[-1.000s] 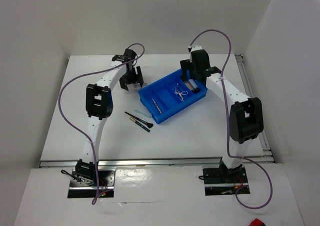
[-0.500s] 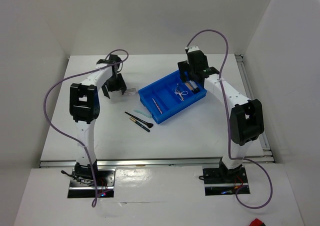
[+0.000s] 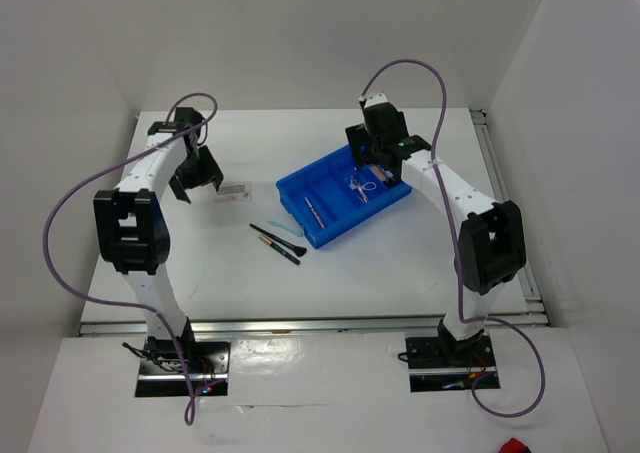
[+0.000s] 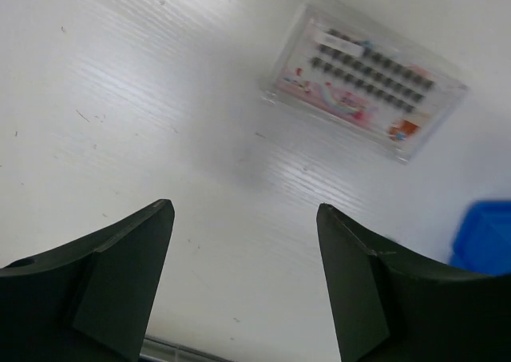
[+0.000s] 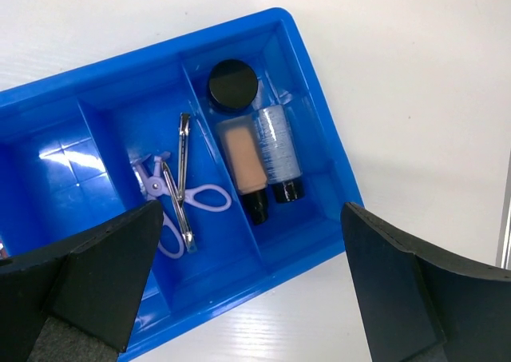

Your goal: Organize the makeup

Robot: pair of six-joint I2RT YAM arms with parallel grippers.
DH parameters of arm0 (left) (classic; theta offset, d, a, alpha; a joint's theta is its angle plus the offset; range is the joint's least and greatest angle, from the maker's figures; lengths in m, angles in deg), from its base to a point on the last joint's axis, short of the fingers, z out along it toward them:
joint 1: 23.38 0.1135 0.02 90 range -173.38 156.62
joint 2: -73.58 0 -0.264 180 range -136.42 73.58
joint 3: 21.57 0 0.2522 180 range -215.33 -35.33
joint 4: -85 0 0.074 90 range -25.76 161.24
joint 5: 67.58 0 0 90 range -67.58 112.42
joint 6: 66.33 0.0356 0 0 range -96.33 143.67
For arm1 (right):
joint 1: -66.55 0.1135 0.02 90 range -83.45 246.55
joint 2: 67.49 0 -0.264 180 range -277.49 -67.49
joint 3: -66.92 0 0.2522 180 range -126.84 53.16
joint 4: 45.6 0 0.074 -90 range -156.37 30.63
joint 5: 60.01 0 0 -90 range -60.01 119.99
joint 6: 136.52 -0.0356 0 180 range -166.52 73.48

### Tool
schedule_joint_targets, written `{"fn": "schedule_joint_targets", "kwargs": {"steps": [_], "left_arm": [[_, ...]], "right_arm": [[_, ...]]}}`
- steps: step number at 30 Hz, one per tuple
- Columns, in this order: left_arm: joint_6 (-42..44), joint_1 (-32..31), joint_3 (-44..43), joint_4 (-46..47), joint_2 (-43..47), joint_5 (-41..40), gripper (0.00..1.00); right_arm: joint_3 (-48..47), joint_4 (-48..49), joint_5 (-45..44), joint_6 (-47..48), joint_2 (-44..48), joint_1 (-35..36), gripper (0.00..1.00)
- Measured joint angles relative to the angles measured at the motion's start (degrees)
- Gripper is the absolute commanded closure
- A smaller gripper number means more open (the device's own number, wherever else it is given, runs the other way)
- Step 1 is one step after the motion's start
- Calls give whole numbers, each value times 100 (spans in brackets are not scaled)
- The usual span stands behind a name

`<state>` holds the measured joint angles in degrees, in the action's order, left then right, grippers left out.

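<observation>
The white card (image 4: 363,90) of dark lash clusters lies flat on the table, also in the top view (image 3: 233,190). My left gripper (image 4: 243,210) is open and empty, just left of the card (image 3: 197,178). My right gripper (image 5: 251,210) is open and empty above the blue tray's right end (image 3: 372,163). In the tray lie a black round jar (image 5: 233,84), a beige tube (image 5: 242,164), a clear bottle (image 5: 277,148) and thin clips (image 5: 184,178). A black brush and a pencil (image 3: 275,241) lie on the table left of the tray.
The blue divided tray (image 3: 325,235) sits slanted right of the table's middle; its rim shows in the right wrist view (image 5: 315,114) and a corner in the left wrist view (image 4: 487,238). A lilac scissor-like tool (image 5: 180,206) lies with the clips. A pale stick (image 3: 285,229) lies by the brush.
My left arm has swung left, away from the tray, and the card now lies free on the table to its right. My right gripper has shifted slightly left over the tray.
</observation>
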<state>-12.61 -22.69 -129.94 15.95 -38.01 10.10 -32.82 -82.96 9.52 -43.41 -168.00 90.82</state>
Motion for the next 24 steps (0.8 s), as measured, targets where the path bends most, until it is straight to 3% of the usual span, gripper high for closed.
{"fn": "schedule_joint_targets", "kwargs": {"steps": [5,9,14,24], "left_arm": [[-981,-46,-46,-111,505,275,8],[-2090,-190,-380,-356,-72,732,5],[-2822,-343,-728,-400,-979,1174,1],[-3923,-439,-1519,-673,-1283,922,0]], "right_arm": [[-2,-11,-24,22,0,57,0],[-2,-11,-33,39,0,98,0],[15,-48,-20,42,138,146,0],[295,-129,79,39,828,149,0]]}}
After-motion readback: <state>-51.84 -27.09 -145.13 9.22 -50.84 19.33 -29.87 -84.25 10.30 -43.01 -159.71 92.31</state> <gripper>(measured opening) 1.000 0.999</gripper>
